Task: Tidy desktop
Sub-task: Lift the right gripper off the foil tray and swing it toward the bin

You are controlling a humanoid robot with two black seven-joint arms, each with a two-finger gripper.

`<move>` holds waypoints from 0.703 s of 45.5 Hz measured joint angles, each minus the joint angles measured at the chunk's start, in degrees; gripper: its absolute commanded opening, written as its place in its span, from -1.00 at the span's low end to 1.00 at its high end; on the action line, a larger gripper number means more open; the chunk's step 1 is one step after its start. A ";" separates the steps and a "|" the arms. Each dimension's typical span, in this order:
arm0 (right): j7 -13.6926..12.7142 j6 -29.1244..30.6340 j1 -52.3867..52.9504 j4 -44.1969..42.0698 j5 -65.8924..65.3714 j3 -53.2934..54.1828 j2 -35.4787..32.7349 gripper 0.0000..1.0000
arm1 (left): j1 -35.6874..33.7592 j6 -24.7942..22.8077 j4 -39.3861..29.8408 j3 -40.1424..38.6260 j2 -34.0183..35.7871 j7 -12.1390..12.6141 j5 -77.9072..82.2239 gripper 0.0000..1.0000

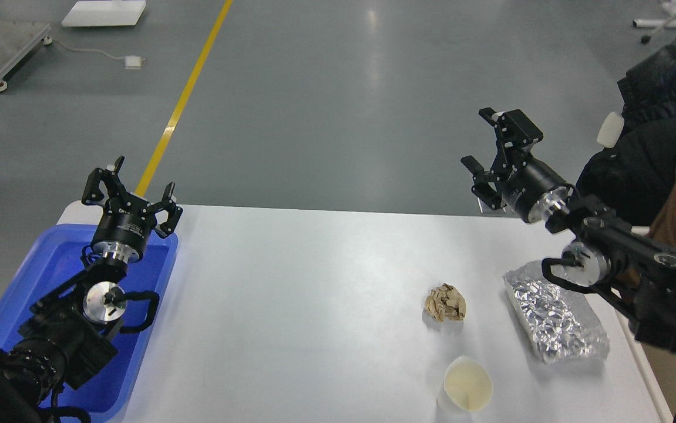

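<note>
The white desktop (pixel 291 305) fills the lower view. On its right part lie a crumpled brown paper ball (pixel 446 303), a white paper cup (pixel 466 386) standing upright near the front edge, and a silver foil packet (pixel 555 311). My left gripper (pixel 128 189) is open and empty, raised above the far end of the blue tray (pixel 61 270). My right gripper (pixel 486 144) is open and empty, raised over the table's far right edge, above and behind the foil packet.
The blue tray sits on the desktop's left end, partly hidden by my left arm. A person in a dark jacket (pixel 661 158) stands close to the right edge. Grey floor with a yellow line (pixel 188 94) lies beyond the table.
</note>
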 measured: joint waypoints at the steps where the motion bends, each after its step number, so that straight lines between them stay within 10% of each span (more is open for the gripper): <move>1: -0.02 -0.27 1.14 1.29 -0.32 -2.60 -0.99 0.99 | 0.00 0.00 0.00 0.00 0.00 0.00 0.00 1.00; 32: -0.24 -3.40 35.01 27.23 -30.37 -68.49 -17.53 0.99 | 0.01 0.00 -0.01 0.00 -0.01 0.02 -0.01 1.00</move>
